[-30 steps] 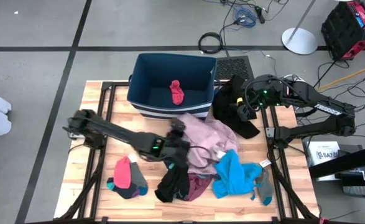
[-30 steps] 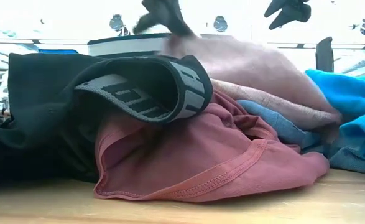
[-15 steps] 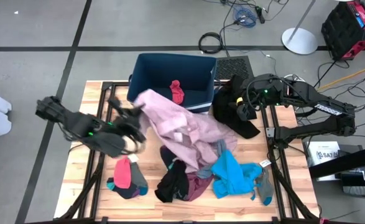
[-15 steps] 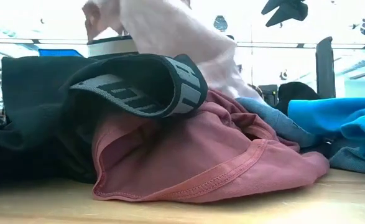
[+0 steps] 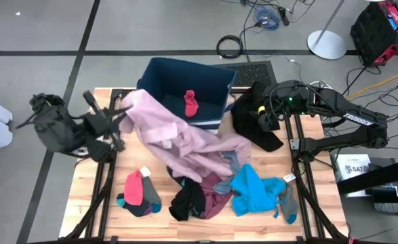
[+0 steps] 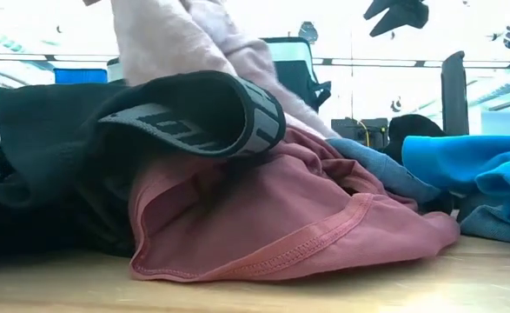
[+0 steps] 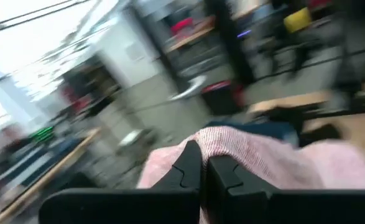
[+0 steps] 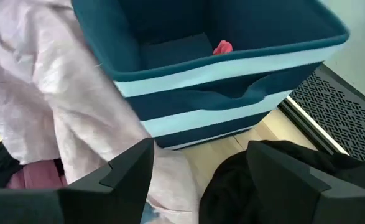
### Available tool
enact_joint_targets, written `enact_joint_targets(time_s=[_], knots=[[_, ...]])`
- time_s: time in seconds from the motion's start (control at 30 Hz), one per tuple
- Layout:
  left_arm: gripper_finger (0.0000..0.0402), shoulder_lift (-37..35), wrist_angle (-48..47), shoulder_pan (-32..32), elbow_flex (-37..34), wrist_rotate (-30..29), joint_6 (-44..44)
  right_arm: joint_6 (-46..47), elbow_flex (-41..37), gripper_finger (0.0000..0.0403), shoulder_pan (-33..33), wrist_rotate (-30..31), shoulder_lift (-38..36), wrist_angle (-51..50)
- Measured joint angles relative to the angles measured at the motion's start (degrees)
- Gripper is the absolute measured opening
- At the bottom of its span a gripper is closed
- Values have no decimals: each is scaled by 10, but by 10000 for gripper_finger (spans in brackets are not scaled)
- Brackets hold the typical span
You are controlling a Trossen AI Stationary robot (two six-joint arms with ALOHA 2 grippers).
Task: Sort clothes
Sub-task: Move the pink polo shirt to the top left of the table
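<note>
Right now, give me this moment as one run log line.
left end effector: shut on pale pink garment, lifted beside bin | right end effector: open, waiting by black garment

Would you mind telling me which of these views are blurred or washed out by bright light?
Left wrist view: the room behind is smeared by motion, though the left end effector, shut on the pink garment, reads clearly. Low view: the windows behind glare white, and the near maroon garment is sharp. High view: the left arm is slightly smeared. Right wrist view: evenly lit, with the bin clear.
</note>
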Motion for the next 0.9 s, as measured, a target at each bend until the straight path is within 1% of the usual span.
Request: enact_joint_targets(time_s=[0.03,0.1,0.23,0.3,0.37,0.43,0.5,0.63,0.77,0.9], knots=[[0,-2,22,-9,0,22,26,-1,0,247,0,0,0,4],[0,-2,89,-21,-1,36,83,-6,0,247,-2,0,0,11],[0,-7,278,-33,-1,69,239,-9,0,247,-5,0,0,21],[0,-9,362,-38,0,75,303,-10,0,247,-5,-4,0,21],[0,-14,392,-40,0,74,346,-16,0,247,-1,-28,2,21],[0,-19,385,-40,0,66,348,-23,-6,247,9,-70,5,29],[0,-24,353,-40,0,60,324,-31,-24,247,24,-94,7,52],[0,-30,249,-46,0,44,263,-58,-88,247,63,-97,9,127],[0,-37,169,-50,0,4,205,-61,-156,246,93,-108,20,258],[0,-45,100,-50,0,0,137,-56,-206,228,106,-107,58,404]])
